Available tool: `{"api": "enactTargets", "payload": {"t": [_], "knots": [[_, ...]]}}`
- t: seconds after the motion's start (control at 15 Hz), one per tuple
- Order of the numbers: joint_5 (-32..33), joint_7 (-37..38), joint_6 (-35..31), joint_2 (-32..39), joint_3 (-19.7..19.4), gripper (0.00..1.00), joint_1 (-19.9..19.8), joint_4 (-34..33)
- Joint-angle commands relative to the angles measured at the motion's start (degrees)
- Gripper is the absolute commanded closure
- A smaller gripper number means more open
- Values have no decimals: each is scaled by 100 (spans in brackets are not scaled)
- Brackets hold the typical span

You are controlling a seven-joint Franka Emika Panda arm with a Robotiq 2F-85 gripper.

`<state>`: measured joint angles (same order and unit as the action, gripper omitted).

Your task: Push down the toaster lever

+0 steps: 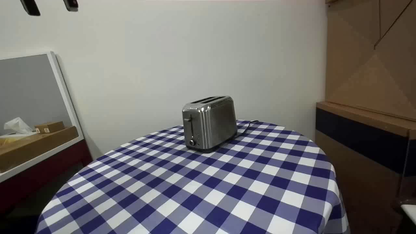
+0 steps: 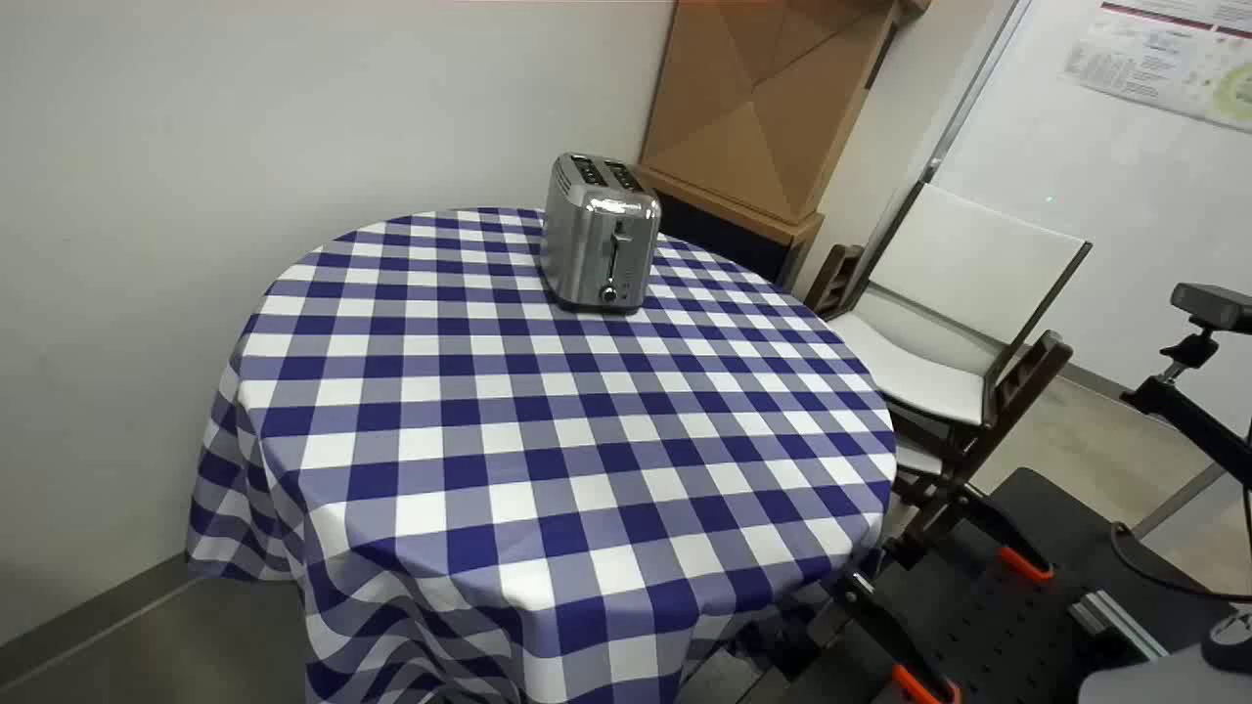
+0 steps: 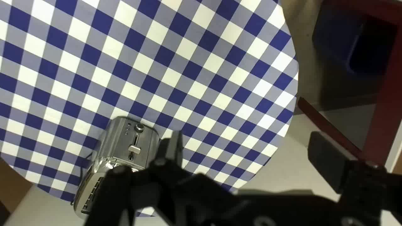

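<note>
A silver toaster [image 1: 219,125] stands upright on the checkered table. It also shows in an exterior view [image 2: 595,240] and at the lower left of the wrist view [image 3: 124,142]. Its lever [image 1: 188,120] is on the narrow end face, near the top of its slot, above a round knob. The lever also shows in an exterior view [image 2: 622,238] and in the wrist view [image 3: 134,149]. My gripper [image 1: 52,7] is high above the table, apart from the toaster. In the wrist view its fingers [image 3: 246,146] are wide apart with nothing between them. One finger partly covers the toaster there.
The round table has a blue and white checkered cloth [image 1: 195,187]. A black cord [image 1: 247,127] runs from behind the toaster. A pale wall [image 1: 156,58] and a wooden cabinet [image 1: 370,74] stand behind. A white chair [image 2: 939,313] is beside the table.
</note>
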<state>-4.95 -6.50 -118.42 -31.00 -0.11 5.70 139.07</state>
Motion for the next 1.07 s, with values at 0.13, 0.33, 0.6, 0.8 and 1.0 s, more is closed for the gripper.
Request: {"api": "enactTargets", "payload": {"t": [0.13,0.33,0.6,0.8,1.0], "knots": [[-17,-12,10,0,28,0,-32,-17],[-17,-12,10,0,28,0,-32,-18],[24,-62,-383,570,-59,0,-141,-377],[-13,-103,-688,1167,-162,0,-240,-778],[-19,-66,-911,1817,-237,0,-347,-1274]]}}
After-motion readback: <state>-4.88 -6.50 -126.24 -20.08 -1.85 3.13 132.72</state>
